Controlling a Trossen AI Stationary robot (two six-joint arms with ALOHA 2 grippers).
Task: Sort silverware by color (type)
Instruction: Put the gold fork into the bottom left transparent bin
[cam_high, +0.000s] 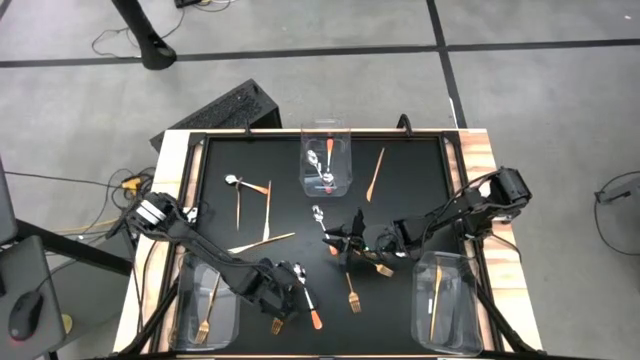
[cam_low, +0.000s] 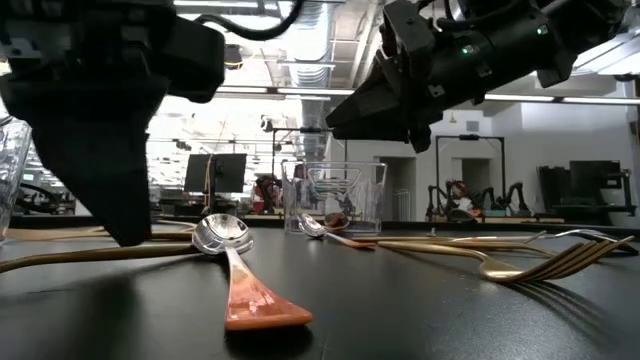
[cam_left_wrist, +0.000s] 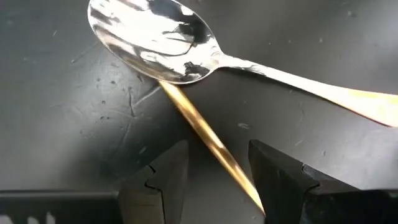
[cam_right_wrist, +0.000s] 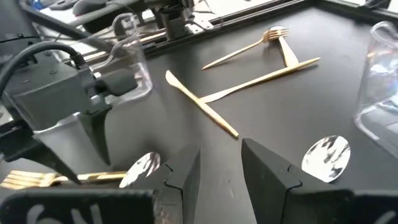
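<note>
near the front edge of the black surface (cam_high: 400, 190), on its left half, i have the left gripper (cam_left_wrist: 214, 180) low over a spoon (cam_left_wrist: 155, 37) and a thin gold stick (cam_left_wrist: 205, 134); its jaws stand open, one on each side of the stick, which runs under the spoon's bowl. the spoon's orange handle points to the front edge.

around mid-surface, the right gripper (cam_right_wrist: 219, 165) hangs above the top with its jaws parted and nothing between them; another spoon (cam_high: 322, 218) lies just beyond it and a gold fork (cam_high: 383, 268) just beside it.

the rest of the silverware is spread out. two spoons lie in the clear bin (cam_high: 327, 158) at the back edge, a fork in the front-left bin (cam_high: 205, 308), a gold piece in the front-right bin (cam_high: 443, 300). loose on the surface i see a spoon (cam_high: 245, 184) and gold sticks at back left, one stick (cam_high: 376, 172) right of the back bin, and a fork (cam_high: 353, 296) near the front centre.
</note>
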